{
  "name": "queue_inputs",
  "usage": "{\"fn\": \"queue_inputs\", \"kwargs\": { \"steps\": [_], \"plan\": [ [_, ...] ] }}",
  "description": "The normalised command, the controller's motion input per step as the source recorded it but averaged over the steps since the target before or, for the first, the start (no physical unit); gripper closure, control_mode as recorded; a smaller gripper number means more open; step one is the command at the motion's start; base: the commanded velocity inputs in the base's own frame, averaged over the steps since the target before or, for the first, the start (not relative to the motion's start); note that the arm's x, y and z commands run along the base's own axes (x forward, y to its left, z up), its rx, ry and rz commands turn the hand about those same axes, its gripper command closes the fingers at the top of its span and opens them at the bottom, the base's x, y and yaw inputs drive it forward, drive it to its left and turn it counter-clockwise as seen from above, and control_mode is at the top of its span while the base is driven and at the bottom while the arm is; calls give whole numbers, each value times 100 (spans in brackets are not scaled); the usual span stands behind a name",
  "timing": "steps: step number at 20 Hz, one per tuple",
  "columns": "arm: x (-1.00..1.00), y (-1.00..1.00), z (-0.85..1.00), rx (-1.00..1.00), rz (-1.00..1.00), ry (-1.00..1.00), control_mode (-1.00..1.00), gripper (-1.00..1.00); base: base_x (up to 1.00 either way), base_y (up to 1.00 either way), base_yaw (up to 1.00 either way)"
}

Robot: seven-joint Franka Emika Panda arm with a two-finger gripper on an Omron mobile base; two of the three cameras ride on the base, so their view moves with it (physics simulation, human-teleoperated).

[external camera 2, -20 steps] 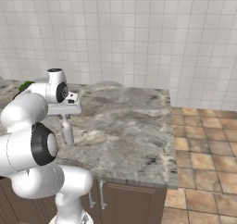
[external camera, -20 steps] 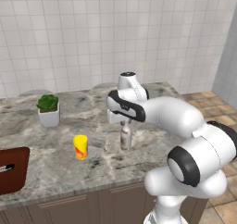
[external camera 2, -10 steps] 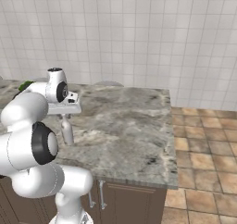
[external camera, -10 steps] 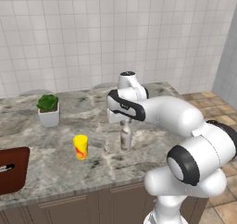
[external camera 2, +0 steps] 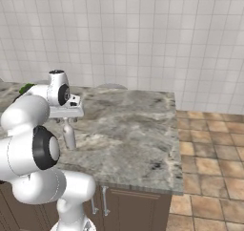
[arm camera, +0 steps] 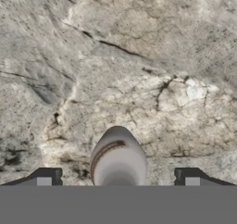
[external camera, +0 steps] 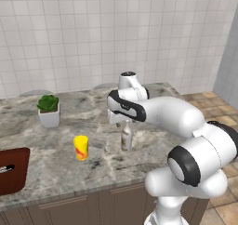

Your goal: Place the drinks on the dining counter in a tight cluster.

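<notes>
A slim beige-white bottle [external camera: 126, 138] [external camera 2: 69, 135] stands upright on the grey-brown marbled dining counter [external camera: 56, 173] [external camera 2: 133, 139], near its middle. My gripper [external camera: 126, 124] [external camera 2: 69, 122] hangs straight above it, pointing down around the neck. In the hand view the bottle's top [arm camera: 118, 158] rises between my two fingertips [arm camera: 45, 176], which stand wide apart with a gap on each side. The gripper [arm camera: 118, 177] is open and holds nothing.
A short yellow cup with red marks [external camera: 81, 147] stands left of the bottle. A potted plant [external camera: 48, 110] sits further back left. A dark brown board [external camera: 11, 170] lies at the counter's left end. The counter ends at the right over tiled floor [external camera 2: 209, 144].
The jaws have opened and let go of the slim bottle, which stays upright on the counter. The arm has hardly moved.
</notes>
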Motion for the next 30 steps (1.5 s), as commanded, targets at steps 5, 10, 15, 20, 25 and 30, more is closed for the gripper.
{"fn": "queue_inputs", "kwargs": {
  "steps": [5,10,15,20,25,30],
  "plan": [
    [0,0,11,0,0,-3,-100,-100,0,0,0],
    [0,-5,48,2,0,-4,-100,-100,0,0,0],
    [-17,-17,41,4,0,-2,-100,-100,0,0,0],
    [-29,-21,35,5,-1,-3,-100,-100,0,0,0],
    [-63,-41,0,3,-6,-5,-100,-100,0,0,0],
    [-63,-46,3,2,-6,-5,-100,-100,0,0,0]
  ]
}}
